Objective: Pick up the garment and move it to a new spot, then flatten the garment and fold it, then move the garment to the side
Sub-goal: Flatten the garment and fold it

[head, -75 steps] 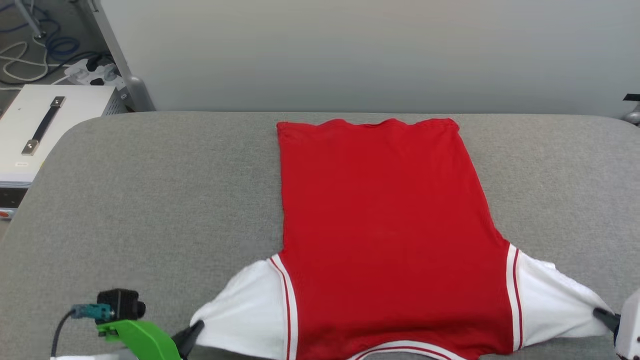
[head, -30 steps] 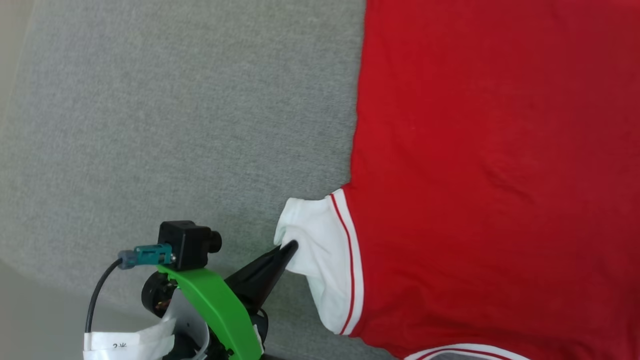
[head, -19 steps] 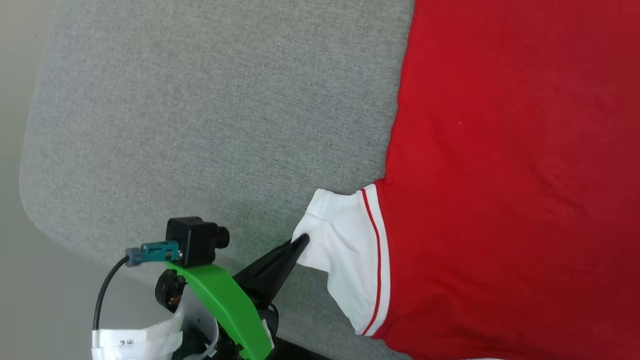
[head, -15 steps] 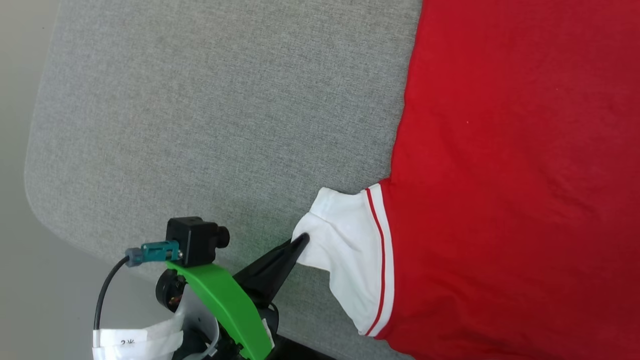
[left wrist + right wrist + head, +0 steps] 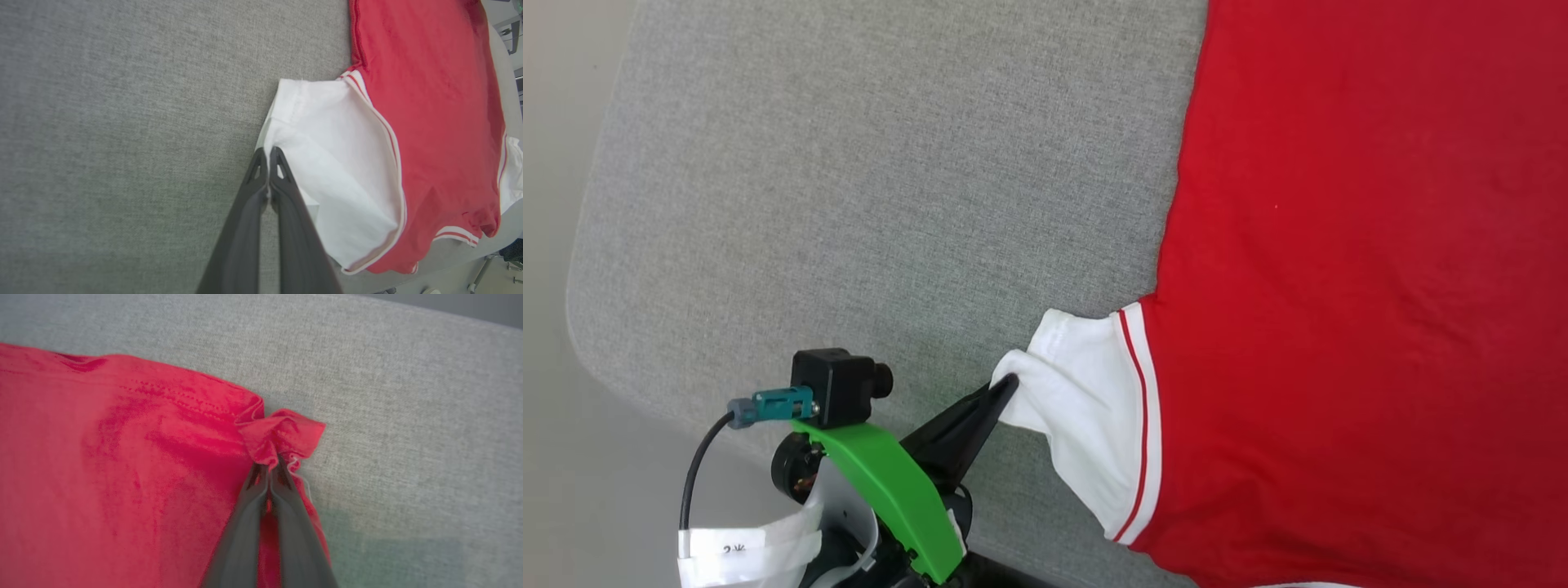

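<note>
Now, the left end effector pinches the edge of the white sleeve, the right end effector a bunched red hem corner, garment flat on the grey worktop; such thin pinches could slip, skewing the fold

Soft cloth on coarse cloth, with matt and glossy plastic beside it.
The garment is thin, smooth knit cloth, matt red with a faint sheen where it bunches; its sleeve is matt white with stitched hems. The table cover is grey woven fabric, rough and matt. The left gripper and right gripper have dark, matt, plastic-looking fingers. The green bracket is smooth, slightly glossy plastic; the label looks like paper.
</note>
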Motion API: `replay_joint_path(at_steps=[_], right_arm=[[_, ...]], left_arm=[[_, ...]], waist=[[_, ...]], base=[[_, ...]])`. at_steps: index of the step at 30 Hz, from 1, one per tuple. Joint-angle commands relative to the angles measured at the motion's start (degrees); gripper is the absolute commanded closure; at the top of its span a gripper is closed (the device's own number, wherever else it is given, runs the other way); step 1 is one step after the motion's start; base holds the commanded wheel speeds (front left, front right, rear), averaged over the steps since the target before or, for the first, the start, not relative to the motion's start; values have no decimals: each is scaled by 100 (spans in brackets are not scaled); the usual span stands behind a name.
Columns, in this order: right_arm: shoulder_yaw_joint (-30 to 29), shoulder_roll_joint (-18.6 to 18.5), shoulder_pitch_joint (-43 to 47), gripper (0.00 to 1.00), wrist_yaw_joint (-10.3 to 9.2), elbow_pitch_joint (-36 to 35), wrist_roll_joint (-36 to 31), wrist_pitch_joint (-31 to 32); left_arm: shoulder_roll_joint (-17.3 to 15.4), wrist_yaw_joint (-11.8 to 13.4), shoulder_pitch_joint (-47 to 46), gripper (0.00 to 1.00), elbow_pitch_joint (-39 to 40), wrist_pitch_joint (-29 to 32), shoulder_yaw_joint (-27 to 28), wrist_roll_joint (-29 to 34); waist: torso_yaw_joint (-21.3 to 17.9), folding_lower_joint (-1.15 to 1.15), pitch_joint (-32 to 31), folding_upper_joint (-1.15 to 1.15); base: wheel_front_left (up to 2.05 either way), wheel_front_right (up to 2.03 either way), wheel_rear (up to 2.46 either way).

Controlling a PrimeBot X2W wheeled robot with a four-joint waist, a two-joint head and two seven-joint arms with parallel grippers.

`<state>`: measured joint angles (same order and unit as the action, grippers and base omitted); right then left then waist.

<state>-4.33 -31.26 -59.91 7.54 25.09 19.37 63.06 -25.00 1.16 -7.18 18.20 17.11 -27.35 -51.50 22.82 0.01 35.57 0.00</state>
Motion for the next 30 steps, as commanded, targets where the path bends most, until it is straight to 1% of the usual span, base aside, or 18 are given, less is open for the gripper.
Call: replay_joint_path(at_steps=[1, 4, 8, 16, 23, 26, 30], right_arm=[[46, 38, 375, 100, -5, 188, 4, 26], [14, 61, 671, 100, -5, 255, 48, -92], [-34, 84, 1139, 100, -5, 296, 171, -265], [-170, 160, 2272, 100, -5, 105, 597, -517], [-371, 383, 3267, 100, -5, -157, 985, -856], [-515, 419, 4185, 100, -5, -473, 1083, -989], [-646, 488, 4711, 100, -5, -780, 1158, -997]], left_arm=[[14, -20, -103, 100, -31, -27, 23, 45], [-2, 14, -74, 100, -84, 2, 53, -13], [-112, 89, 3, 100, -194, 33, 76, 54], [-99, 241, 326, 100, -344, -15, 133, -83], [-86, 313, 483, 100, -599, -67, 100, -68], [-53, 364, 615, 100, -709, -141, 73, -57], [-14, 368, 618, 100, -770, -196, 60, -42]], waist=[[-114, -1, -251, 0], [-248, -1, -563, 0], [-466, -1, -1028, 0], [-923, -1, -1921, 0], [-1265, -1, -2476, 0], [-1444, -1, -2800, 0], [-1533, -1, -2866, 0]], base=[[0, 0, 0], [0, 0, 0], [0, 0, 0], [0, 0, 0], [0, 0, 0], [0, 0, 0], [0, 0, 0]])
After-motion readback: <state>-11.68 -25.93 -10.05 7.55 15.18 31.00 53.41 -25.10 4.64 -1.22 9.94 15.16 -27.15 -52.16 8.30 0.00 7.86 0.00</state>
